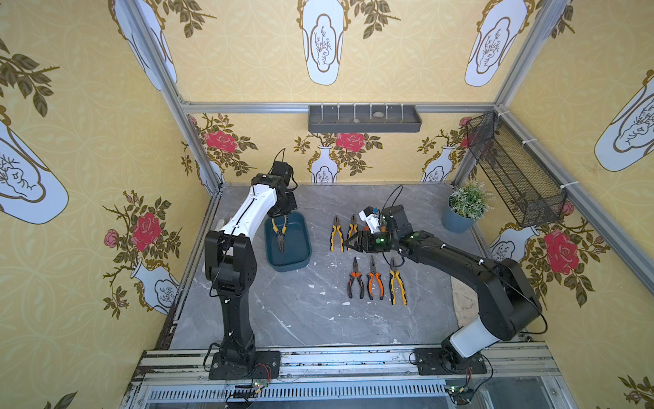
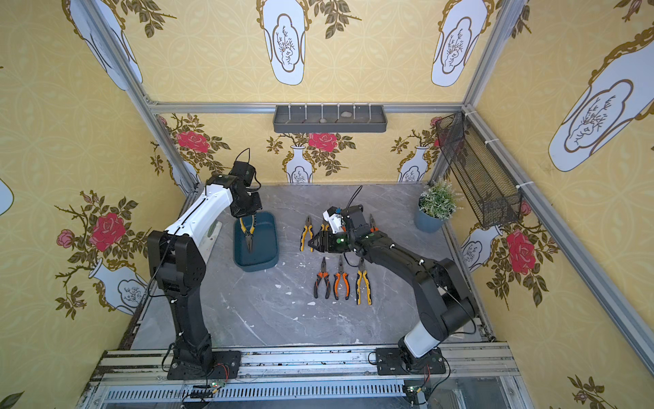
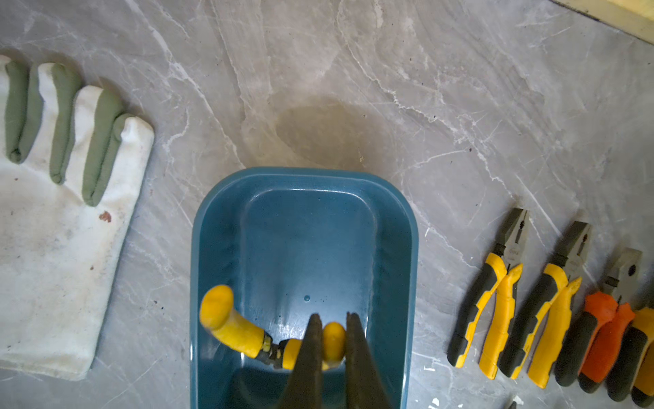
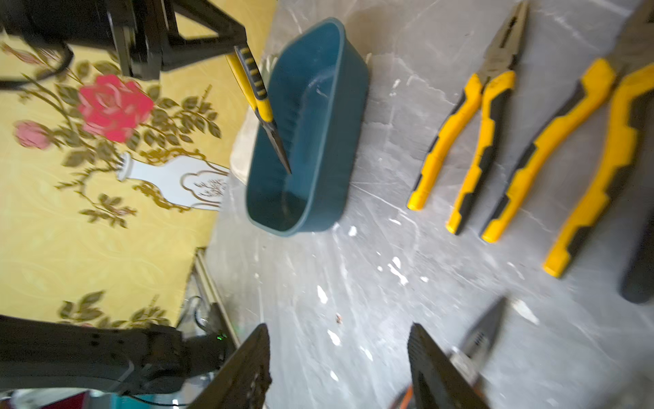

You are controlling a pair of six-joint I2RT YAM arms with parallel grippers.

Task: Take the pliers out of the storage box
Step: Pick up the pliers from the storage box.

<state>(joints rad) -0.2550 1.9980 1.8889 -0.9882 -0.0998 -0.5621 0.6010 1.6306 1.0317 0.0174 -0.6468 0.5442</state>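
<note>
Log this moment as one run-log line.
left gripper: shut on long-nosed pliers, nose down in storage box | right gripper: open, empty, above table | other pliers: on table

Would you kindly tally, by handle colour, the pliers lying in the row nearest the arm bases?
Orange pliers: 2
Yellow pliers: 1
Total: 3

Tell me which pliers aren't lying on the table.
The yellow-handled long-nosed pliers, gripped by one handle in the left claw, nose hanging down into the teal storage box. The other pliers lie flat on the tabletop.
</note>
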